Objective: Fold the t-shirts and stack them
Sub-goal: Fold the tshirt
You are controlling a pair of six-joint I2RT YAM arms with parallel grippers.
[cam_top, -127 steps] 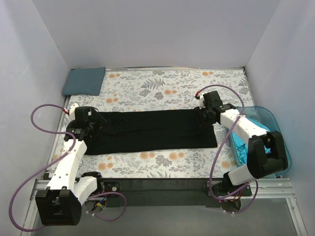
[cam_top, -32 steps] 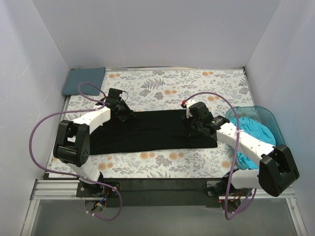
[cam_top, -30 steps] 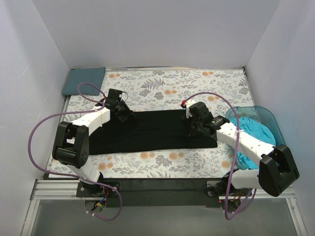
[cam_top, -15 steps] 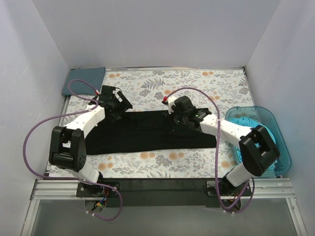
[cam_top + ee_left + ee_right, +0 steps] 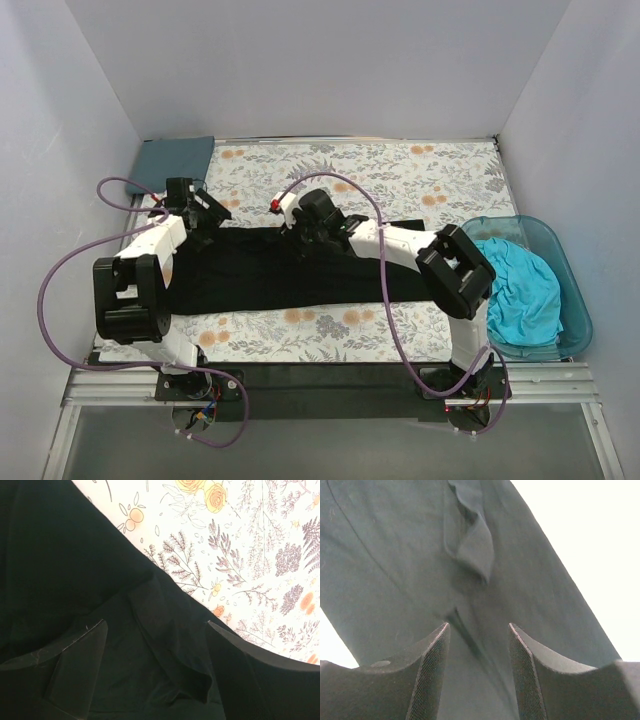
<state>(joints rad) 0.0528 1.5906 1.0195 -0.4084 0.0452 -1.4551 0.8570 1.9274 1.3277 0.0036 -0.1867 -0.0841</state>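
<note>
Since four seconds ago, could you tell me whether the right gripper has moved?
Yes. The right gripper has travelled left along the black t-shirt, away from the teal tub, to about the middle of the shirt's far edge.

Top view evenly lit, soft shadows; right wrist view: table cloth point(image 5: 590, 540) blown out white, pattern lost

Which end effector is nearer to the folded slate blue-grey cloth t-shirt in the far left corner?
Left. The left end effector is just right of the blue-grey t-shirt, slightly towards the robot; the right end effector is farther right.
</note>
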